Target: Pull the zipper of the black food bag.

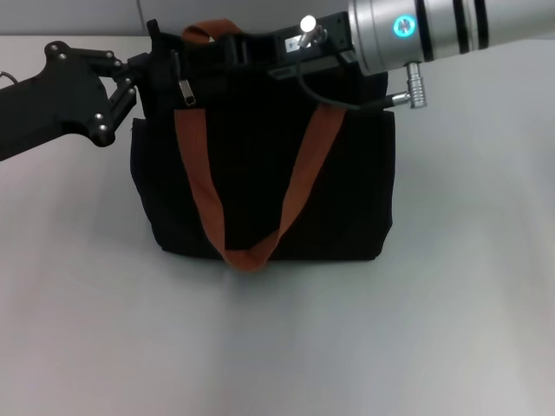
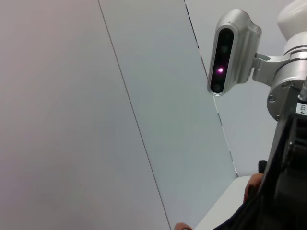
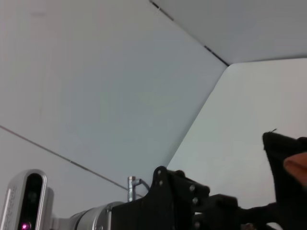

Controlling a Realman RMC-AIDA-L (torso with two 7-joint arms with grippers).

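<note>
Your black food bag (image 1: 260, 173) stands upright on the white table (image 1: 277, 347), centred, its orange-brown straps (image 1: 251, 251) hanging down the near face. Your left gripper (image 1: 152, 65) sits at the bag's far-left top corner, just beside the silver zipper (image 1: 187, 92); its jaws are closed on the bag's top edge. Your right gripper (image 1: 251, 43) reaches over the bag's far top edge, jaws hidden

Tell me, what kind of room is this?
Probably a robot test lab: a plain white table holding only a black food bag, bare pale wall panels, and a camera mounted on the robot.
</note>
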